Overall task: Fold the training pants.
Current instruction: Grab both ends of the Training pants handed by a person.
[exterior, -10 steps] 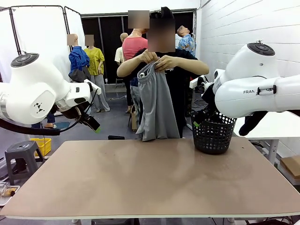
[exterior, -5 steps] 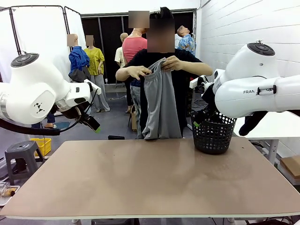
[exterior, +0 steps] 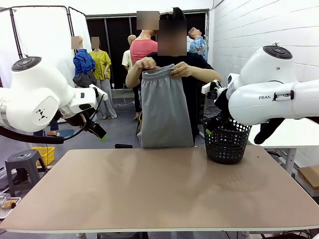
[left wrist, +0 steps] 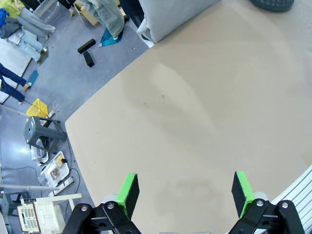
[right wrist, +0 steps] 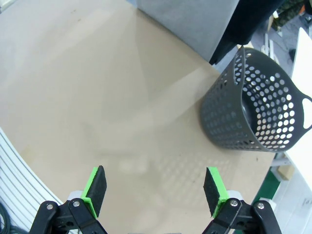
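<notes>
Black mesh basket [exterior: 227,144] mid-right (contents unclear), light grey jersey training pants [exterior: 164,112] hanging from person's hands [exterior: 182,68] centre, left gripper [left wrist: 185,175], right gripper [right wrist: 154,169] both spread wide

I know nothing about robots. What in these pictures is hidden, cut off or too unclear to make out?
- Front view: the rim and inside of the black mesh plastic basket, covered by the white right arm.
- Right wrist view: the basket's inside, too dark to tell any contents.
- Left wrist view: the light grey jersey training pants, cut off by the top edge.
- Front view: whether the pants' hems touch the brown table.
</notes>
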{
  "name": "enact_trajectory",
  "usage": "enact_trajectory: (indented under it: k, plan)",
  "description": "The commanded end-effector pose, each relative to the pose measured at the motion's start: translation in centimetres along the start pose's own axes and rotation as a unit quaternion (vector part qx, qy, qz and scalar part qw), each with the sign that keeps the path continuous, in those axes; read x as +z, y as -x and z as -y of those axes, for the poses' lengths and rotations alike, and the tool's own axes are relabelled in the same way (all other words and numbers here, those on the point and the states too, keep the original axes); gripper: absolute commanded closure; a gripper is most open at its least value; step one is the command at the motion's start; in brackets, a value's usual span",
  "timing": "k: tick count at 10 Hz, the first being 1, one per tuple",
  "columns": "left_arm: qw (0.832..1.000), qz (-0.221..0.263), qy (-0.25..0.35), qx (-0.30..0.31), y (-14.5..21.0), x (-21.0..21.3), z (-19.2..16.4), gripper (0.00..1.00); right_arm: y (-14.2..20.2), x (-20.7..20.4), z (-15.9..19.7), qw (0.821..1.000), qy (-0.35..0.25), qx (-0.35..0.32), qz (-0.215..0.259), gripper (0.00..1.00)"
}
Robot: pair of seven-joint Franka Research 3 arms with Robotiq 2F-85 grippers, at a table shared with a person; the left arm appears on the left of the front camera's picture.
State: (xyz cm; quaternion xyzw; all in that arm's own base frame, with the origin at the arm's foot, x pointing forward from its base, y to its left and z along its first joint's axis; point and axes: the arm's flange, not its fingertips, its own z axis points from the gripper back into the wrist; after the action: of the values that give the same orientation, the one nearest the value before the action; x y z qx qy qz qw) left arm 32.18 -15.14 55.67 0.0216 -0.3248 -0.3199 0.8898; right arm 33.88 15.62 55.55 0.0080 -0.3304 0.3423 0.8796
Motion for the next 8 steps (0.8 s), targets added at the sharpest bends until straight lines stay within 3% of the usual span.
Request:
enact_trajectory:
  k: [1, 8]
  plan:
    - [1.000, 0.000, 0.001, -0.001, -0.31, 0.02, -0.10, 0.00, -0.08, -0.02, 0.11, 1.000, 0.001, -0.002, 0.000, 0.00]
    - [1.000, 0.000, 0.001, -0.001, -0.31, 0.02, -0.10, 0.00, -0.08, -0.02, 0.11, 1.000, 0.001, -0.002, 0.000, 0.00]
